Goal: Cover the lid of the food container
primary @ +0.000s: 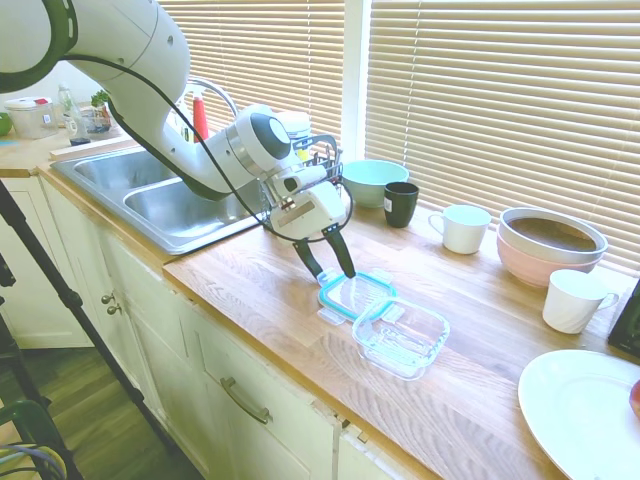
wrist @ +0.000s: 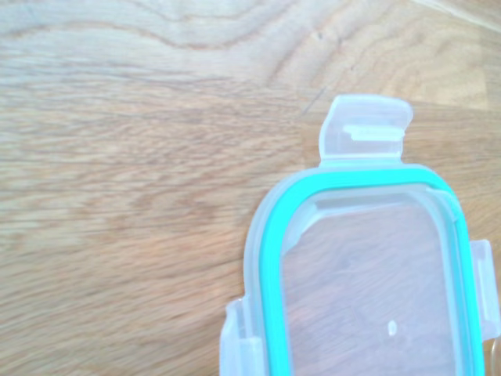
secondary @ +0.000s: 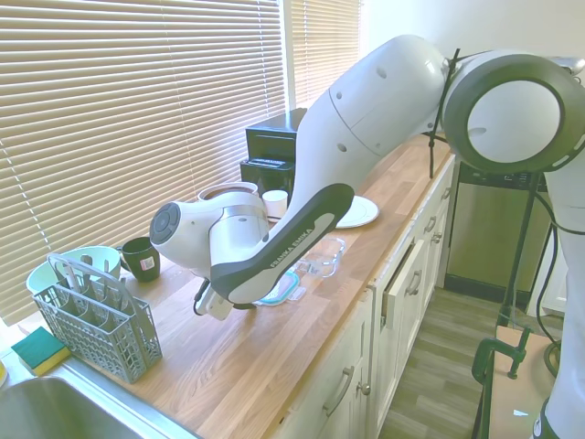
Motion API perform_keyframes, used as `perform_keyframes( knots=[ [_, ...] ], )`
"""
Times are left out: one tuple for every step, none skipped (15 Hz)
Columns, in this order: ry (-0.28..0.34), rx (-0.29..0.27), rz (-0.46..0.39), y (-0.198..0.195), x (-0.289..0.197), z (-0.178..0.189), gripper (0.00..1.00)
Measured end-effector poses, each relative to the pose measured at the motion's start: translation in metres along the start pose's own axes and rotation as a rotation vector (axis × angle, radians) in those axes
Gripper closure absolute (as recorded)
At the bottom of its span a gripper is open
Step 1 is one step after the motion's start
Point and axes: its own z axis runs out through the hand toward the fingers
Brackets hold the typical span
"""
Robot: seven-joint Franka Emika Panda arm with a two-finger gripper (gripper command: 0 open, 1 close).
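there is one bit of lettering, and it is legible: dark capital print runs along the grey stripe on the robot arm's forearm (secondary: 291, 245) in the second exterior view. it is the maker's name, "franka emika", in small, slanted letters. nothing on the lid (wrist: 368, 274), the glass container (primary: 402, 336), the mugs, the bowls, the plate or the table (primary: 260, 290) carries print that can be made out. a jar far back by the sink has a red patch, but no words on it are readable.
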Motion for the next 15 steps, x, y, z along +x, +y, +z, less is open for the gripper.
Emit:
perform_keyframes(
  knots=[
    [0.0,-0.003,-0.001,-0.0005,-0.0001,-0.0002,1.0],
    [0.001,-0.007,-0.002,-0.0014,0.0001,-0.0003,1.0],
    [0.002,-0.011,-0.004,-0.0023,-0.0001,-0.0004,1.0],
    [0.001,-0.014,-0.005,-0.0028,0.0001,-0.0003,1.0],
    [0.001,-0.015,-0.007,-0.0031,0.0001,-0.0004,1.0],
    [0.001,-0.015,-0.009,-0.0032,-0.0001,-0.0004,1.0],
    [-0.001,-0.016,-0.012,-0.0035,-0.0005,0.0001,1.0],
    [-0.004,-0.016,-0.018,-0.0043,-0.0013,0.0008,1.0],
    [-0.005,-0.016,-0.023,-0.0054,-0.0022,0.0012,1.0],
    [-0.006,-0.017,-0.029,-0.0063,-0.0031,0.0021,1.0],
    [-0.007,-0.018,-0.033,-0.0069,-0.0036,0.0029,1.0],
    [-0.008,-0.02,-0.036,-0.0075,-0.0044,0.004,1.0],
    [-0.008,-0.021,-0.039,-0.0081,-0.0051,0.005,1.0],
    [-0.009,-0.022,-0.041,-0.0085,-0.0058,0.0061,1.0],
    [-0.01,-0.023,-0.044,-0.0088,-0.0063,0.0072,1.0]
  ],
)
